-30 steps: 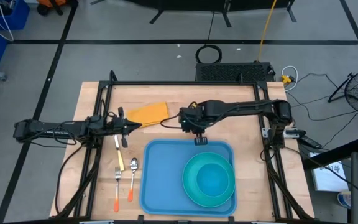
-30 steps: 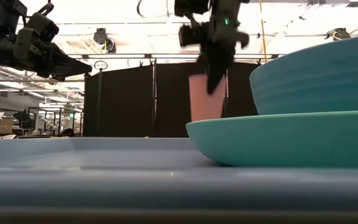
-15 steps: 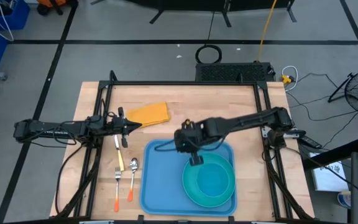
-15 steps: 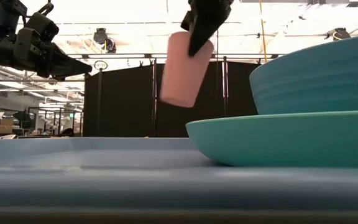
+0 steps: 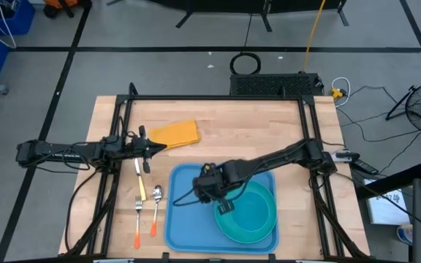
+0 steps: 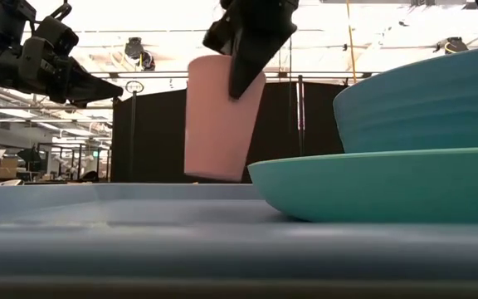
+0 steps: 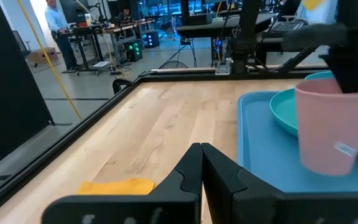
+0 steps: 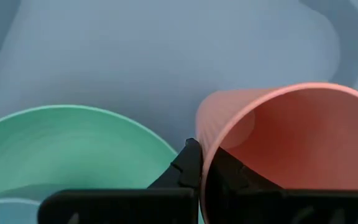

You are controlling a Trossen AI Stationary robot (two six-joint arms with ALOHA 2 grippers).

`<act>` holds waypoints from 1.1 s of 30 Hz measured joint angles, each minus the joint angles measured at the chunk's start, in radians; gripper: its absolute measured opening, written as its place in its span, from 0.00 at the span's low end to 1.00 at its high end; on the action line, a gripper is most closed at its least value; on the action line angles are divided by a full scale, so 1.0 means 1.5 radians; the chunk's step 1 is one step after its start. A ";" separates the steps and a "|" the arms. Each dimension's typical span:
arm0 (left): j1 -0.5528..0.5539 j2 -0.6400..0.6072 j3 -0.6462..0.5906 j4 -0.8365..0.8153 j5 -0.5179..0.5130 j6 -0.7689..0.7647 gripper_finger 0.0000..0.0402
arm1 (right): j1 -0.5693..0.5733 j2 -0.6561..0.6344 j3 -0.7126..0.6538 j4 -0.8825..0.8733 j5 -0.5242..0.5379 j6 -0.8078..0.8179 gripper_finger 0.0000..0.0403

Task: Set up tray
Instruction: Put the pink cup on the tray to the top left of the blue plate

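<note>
The light-blue tray [image 5: 185, 215] lies at the table's near middle. A teal bowl [image 5: 251, 213] stands on a teal plate [image 6: 372, 187] in its right half. My right gripper [image 5: 209, 190] is over the tray's left half, shut on a pink cup [image 6: 220, 120], which also shows in the left wrist view [image 7: 333, 127]. The cup hangs tilted beside the plate, low over the tray floor. My left gripper [image 5: 163, 146] waits shut at the table's left side, level and pointing right, touching nothing. My right gripper holds the pink cup by its rim [image 8: 205, 148], one finger inside the cup and one outside on the wall. The fingers come steeply from above, pointing down. The cup hangs below them, mouth up and tilted, its base [image 7: 325, 165] close above the tray floor.
A yellow cloth [image 5: 174, 133] lies on the wood behind the tray's left corner. A knife [image 5: 140, 179], a fork [image 5: 137, 219] and a spoon [image 5: 156, 208] lie left of the tray. A metal frame runs along the table's edges.
My right gripper has carried the pink cup from behind the tray's far rim toward the table's near edge and a little left, out over the tray's left half. The cup has stayed in the shut fingers and now hangs lower and closer to the tray floor.
</note>
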 joint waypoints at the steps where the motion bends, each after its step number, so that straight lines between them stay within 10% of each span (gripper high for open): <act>1: 0.000 0.000 0.000 -0.002 0.000 0.000 0.02 | 0.005 0.005 0.002 0.003 -0.001 -0.007 0.00; 33: 0.000 0.000 0.000 -0.002 0.001 -0.011 0.02 | 0.016 0.043 0.001 -0.001 -0.005 -0.037 0.00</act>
